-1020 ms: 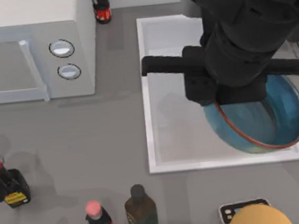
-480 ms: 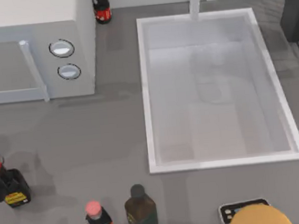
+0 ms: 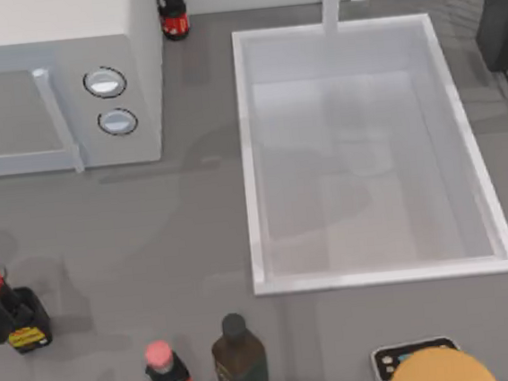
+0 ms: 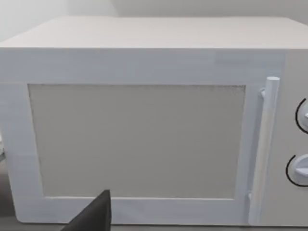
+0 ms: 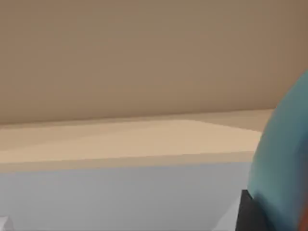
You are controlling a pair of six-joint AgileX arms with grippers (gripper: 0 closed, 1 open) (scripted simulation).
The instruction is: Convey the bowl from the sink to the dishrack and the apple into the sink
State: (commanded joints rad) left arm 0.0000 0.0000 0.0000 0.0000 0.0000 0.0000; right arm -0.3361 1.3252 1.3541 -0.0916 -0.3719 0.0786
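Grey surface [image 3: 151, 245] aside, your sink [image 3: 251, 155] sits empty, the bowl [image 5: 284, 159] rides close by the right wrist, jaws' state I cannot tell, so racking it and the apple remain.

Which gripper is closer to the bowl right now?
Right. The bowl is close beside the right gripper; the left gripper is by the microwave, facing its door.

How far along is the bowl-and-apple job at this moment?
Done: the sink holds no bowl. In hand: the bowl appears close in the right wrist view; whether it rests in the dishrack can't be told. Left: the apple must go into the sink.
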